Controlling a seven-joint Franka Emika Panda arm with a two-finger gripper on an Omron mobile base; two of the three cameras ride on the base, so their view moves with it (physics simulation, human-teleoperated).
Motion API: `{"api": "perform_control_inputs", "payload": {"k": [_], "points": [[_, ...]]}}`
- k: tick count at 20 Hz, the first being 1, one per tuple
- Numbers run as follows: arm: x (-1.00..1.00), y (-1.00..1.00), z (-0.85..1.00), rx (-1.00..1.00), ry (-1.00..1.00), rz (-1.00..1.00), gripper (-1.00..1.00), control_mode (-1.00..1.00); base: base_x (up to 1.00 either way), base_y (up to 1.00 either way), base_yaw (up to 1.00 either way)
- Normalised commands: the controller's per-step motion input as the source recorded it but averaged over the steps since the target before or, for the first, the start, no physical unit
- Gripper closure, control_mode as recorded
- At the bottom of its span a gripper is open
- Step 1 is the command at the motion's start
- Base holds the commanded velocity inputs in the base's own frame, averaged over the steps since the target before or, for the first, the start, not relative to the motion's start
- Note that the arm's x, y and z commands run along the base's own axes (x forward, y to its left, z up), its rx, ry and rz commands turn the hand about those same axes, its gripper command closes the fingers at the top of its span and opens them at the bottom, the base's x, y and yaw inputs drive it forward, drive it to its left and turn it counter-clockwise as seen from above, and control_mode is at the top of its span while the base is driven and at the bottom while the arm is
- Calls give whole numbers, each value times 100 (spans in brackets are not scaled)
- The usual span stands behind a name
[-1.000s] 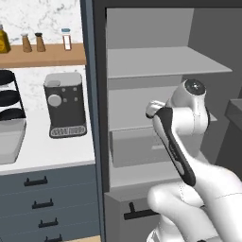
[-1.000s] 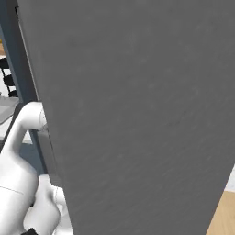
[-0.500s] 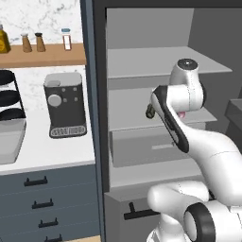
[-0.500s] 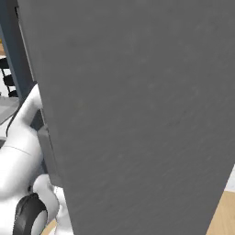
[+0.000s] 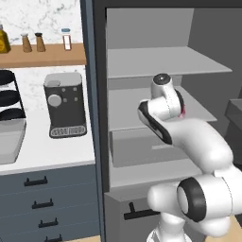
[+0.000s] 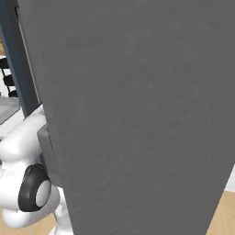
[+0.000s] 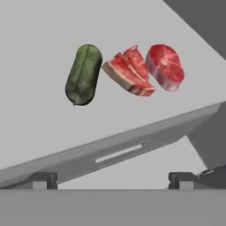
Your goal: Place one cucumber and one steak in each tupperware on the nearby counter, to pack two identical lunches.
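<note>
Tall dark cabinet (image 5: 142, 28) open, grey shelf (image 7: 53, 53) inside. On shelf, away from its front edge: cucumber (image 7: 84, 74), wedge steak (image 7: 129, 70) touching it, round steak (image 7: 165, 66) beside. Gripper (image 7: 113, 178) jaws wide apart, holding nothing.

Dark mottled green cucumber (image 7: 84, 74), red steak (image 7: 165, 67) with pale rim, red-and-white streaked meat slices (image 7: 129, 70), light grey shelf (image 7: 39, 119), black coffee machine (image 5: 64, 104), white counter (image 5: 47, 151), blue-grey drawers (image 5: 42, 203) with black handles.
</note>
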Motion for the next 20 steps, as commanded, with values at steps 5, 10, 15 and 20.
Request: {"api": "perform_control_inputs", "payload": {"k": [5, 10, 15, 20], "points": [[70, 0, -6, 0, -2, 2, -100, -100, 0, 0, 0], [40, -5, -15, 0, 0, 4, -100, -100, 0, 0, 0], [17, -6, -31, 0, 0, 4, -100, -100, 0, 0, 0], [20, -1, -12, 0, 0, 2, -100, -100, 0, 0, 0]]}}
